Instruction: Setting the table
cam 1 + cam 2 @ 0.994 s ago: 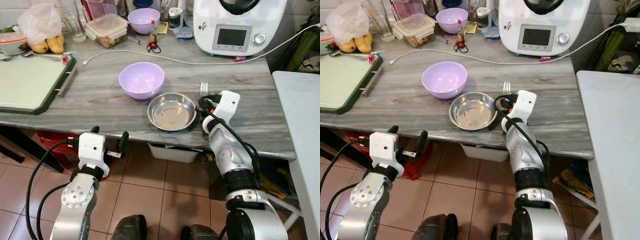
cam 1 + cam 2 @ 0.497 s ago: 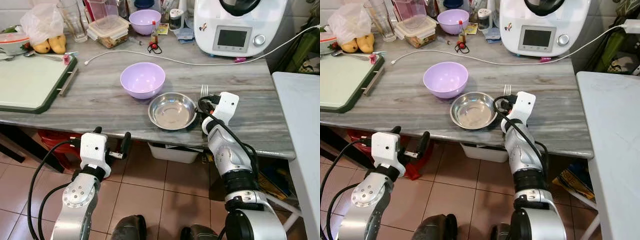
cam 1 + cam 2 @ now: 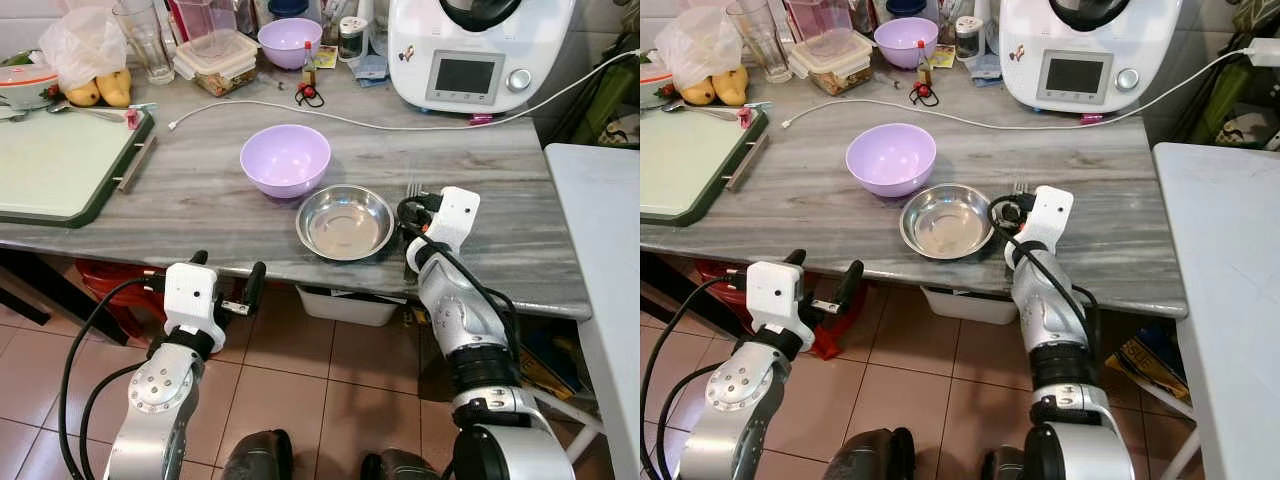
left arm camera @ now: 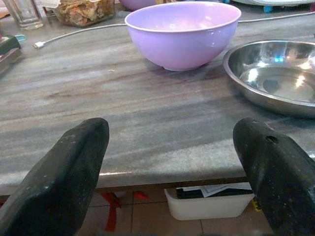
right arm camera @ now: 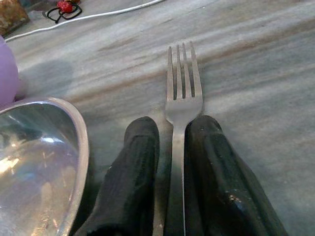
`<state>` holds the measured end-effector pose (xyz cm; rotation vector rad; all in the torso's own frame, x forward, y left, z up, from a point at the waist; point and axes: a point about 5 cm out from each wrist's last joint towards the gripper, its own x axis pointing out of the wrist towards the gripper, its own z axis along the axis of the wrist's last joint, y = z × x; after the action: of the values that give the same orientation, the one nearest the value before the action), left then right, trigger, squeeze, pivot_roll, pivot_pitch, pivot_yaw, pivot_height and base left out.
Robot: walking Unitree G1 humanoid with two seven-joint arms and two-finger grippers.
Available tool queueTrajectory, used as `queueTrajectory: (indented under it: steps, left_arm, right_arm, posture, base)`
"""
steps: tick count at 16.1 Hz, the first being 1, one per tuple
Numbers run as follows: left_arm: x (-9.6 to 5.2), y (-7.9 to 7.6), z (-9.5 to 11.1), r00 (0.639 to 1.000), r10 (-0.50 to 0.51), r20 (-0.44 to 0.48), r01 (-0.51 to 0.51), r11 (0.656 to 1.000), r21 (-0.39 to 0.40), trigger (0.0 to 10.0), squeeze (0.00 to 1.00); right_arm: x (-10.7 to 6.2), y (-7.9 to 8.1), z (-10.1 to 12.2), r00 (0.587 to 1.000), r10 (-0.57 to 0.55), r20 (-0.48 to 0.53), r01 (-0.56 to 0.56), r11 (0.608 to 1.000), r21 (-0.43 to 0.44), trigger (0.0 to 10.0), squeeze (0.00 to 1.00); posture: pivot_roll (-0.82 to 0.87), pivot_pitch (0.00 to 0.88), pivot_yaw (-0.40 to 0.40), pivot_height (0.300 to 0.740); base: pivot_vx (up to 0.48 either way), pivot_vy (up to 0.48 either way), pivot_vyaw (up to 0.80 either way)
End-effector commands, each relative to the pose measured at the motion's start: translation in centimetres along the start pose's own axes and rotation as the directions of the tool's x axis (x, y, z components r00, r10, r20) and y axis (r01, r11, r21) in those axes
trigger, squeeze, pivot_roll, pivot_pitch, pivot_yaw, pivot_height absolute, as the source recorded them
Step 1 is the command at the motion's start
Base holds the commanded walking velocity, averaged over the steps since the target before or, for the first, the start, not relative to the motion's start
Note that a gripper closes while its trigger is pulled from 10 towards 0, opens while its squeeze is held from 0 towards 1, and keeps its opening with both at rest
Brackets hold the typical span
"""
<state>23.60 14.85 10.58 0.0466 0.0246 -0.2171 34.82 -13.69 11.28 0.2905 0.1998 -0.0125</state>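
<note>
A steel plate (image 3: 344, 222) sits near the front edge of the grey marble table (image 3: 200, 200), with a lilac bowl (image 3: 285, 159) just behind it to the left. Right of the plate, my right gripper (image 5: 173, 129) is open around the handle of a fork (image 5: 182, 73). The fork lies flat on the table with its tines (image 3: 412, 188) pointing away from me. My left gripper (image 4: 170, 129) hangs open in front of the table's front edge (image 3: 222, 285), facing the bowl and plate, with nothing between its fingers.
A white kitchen machine (image 3: 470, 50) stands at the back right, and a white cable (image 3: 330, 115) runs across the table. A green-rimmed tray (image 3: 60, 165) lies at the left. Bananas (image 3: 100, 88), containers and a second lilac bowl (image 3: 289, 40) line the back. A white table (image 3: 605, 230) adjoins on the right.
My right gripper has drawn the fork a little back toward the table's front edge, beside the plate. The plate and bowl have stayed put.
</note>
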Motion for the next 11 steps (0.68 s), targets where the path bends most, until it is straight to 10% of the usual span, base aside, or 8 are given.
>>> queueTrajectory:
  steps: [1,3,4,5,11]
  left_arm:
    - [0.0,0.0,-0.3,1.0,0.0,-0.015,0.0,1.0,-0.003,10.0,0.0]
    - [0.1,0.0,-0.3,1.0,-0.001,-0.013,0.001,1.0,-0.004,10.0,0.0]
    - [0.2,-0.1,-0.2,1.0,-0.002,-0.009,0.002,1.0,-0.004,10.0,0.0]
    - [0.3,-0.1,-0.2,1.0,-0.001,-0.007,0.001,1.0,-0.005,10.0,0.0]
    - [0.5,-0.4,-0.2,1.0,0.002,0.005,-0.002,1.0,-0.015,10.0,0.0]
  right_arm:
    - [-0.4,-0.6,-1.6,0.997,-0.032,-0.067,0.032,0.999,-0.003,10.0,1.0]
    - [-0.4,-0.6,-1.3,0.998,-0.022,-0.052,0.021,1.0,-0.022,10.0,0.9]
    - [-0.4,-0.6,-1.2,0.999,-0.019,-0.042,0.017,0.999,-0.032,10.0,0.22]
    - [-0.5,-0.7,-0.8,1.0,-0.02,-0.022,0.019,0.999,-0.047,10.0,0.0]
    - [-1.5,-2.2,1.3,0.99,-0.063,0.128,0.075,0.994,-0.086,10.0,0.0]
  posture:
    - [0.08,0.13,0.06,0.74]
    - [0.07,0.128,0.06,0.74]
    - [0.07,0.124,0.059,0.74]
    - [0.07,0.121,0.057,0.74]
    - [0.05,0.108,0.047,0.74]
  base:
    - [0.0,0.0,0.0]
    - [0.0,0.0,0.0]
    - [0.0,0.0,0.0]
    - [0.0,0.0,0.0]
    - [0.0,0.0,0.0]
